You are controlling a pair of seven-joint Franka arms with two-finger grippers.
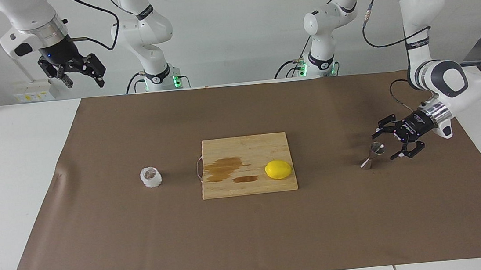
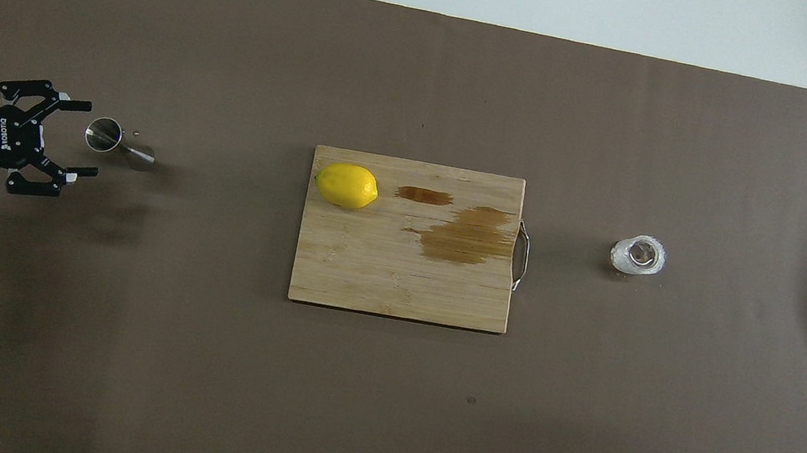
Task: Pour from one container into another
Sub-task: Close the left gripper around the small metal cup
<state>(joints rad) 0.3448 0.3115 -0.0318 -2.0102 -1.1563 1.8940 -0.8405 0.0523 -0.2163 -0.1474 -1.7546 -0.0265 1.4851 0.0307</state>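
The squat glass cup (image 1: 151, 177) with a bumpy wall stands on the brown mat toward the right arm's end of the table; it also shows in the overhead view (image 2: 638, 255). The steel hourglass jigger (image 1: 372, 155) stands upright toward the left arm's end (image 2: 120, 145). My left gripper (image 1: 385, 144) is low, lying sideways and open right beside the jigger's upper cone, with its fingertips just short of the cone (image 2: 87, 139). My right gripper (image 1: 82, 79) waits open and empty, raised high near its base.
A wooden cutting board (image 1: 249, 185) (image 2: 363, 269) with a metal handle lies mid-table between cup and jigger. A yellow lemon (image 1: 278, 169) rests on it beside brown wet stains (image 1: 226, 168). The brown mat (image 1: 250, 240) covers most of the white table.
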